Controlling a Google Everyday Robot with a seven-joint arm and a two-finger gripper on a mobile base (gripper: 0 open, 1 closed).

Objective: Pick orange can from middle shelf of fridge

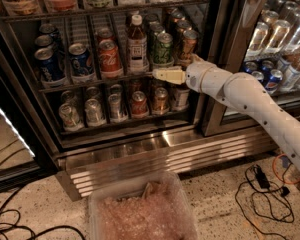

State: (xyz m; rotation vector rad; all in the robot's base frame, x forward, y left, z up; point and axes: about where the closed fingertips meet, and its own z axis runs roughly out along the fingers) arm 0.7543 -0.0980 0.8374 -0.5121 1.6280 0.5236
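The orange can (187,44) stands upright at the right end of the middle shelf (90,82), at the front of its lane. Left of it are a green can (163,48), a brown bottle (137,43), a red Coca-Cola can (109,59) and blue cans (81,60). My gripper (162,75) points left on its white arm (240,91). It sits in front of the shelf's front rail, just below the green can and lower left of the orange can. It holds nothing.
The fridge's ribbed steel base (165,154) juts out below. A lower rack holds silver and reddish cans (115,106). A clear plastic bin (140,214) sits on the floor in front. Cables (260,184) lie at right. The neighbouring cooler (280,44) is at right.
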